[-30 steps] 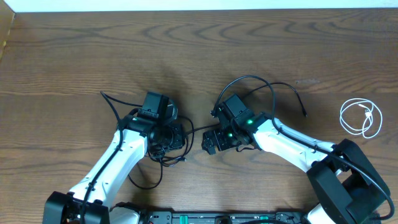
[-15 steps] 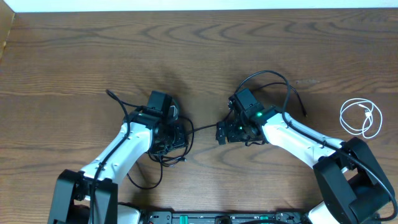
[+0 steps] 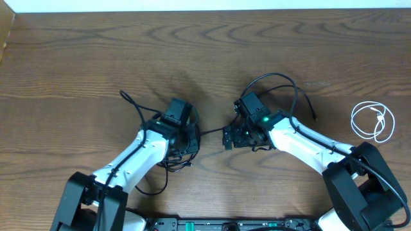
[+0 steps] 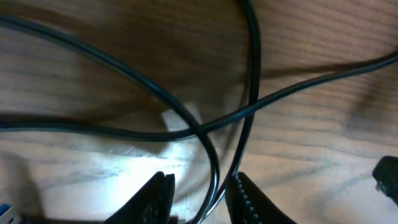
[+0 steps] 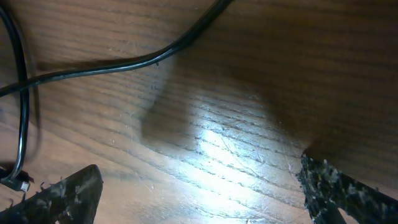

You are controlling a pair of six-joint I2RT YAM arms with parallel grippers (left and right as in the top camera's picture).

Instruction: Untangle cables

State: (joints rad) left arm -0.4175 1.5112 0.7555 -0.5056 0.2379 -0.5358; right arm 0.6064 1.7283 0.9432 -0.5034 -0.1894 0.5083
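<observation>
Dark brown wood-grain tabletop point(image 3: 77, 51) fills every view, with a pale strip along its far edge. Thin, flexible black cords point(image 3: 168, 165) lie in a loose tangle under the white forearm of the left arm; one strand runs out to the left of that arm, and another stretches across the bare wood towards the right arm. More black cord arches in a loop over the right arm and ends in a small plug near the table's right side. A thin white cord point(image 3: 372, 122), coiled in a few loose rings, lies well apart from the rest by the right edge.

Seen from the left wrist, the left gripper point(image 4: 200, 188) is low over the tangle with its jaws a little apart. Two black strands cross just in front and run down through the gap, which is wider than they are, so nothing is pinched. The right gripper point(image 5: 199, 194) has its jaws spread wide over bare, brightly lit wood, with one black strand passing beyond its fingertips
</observation>
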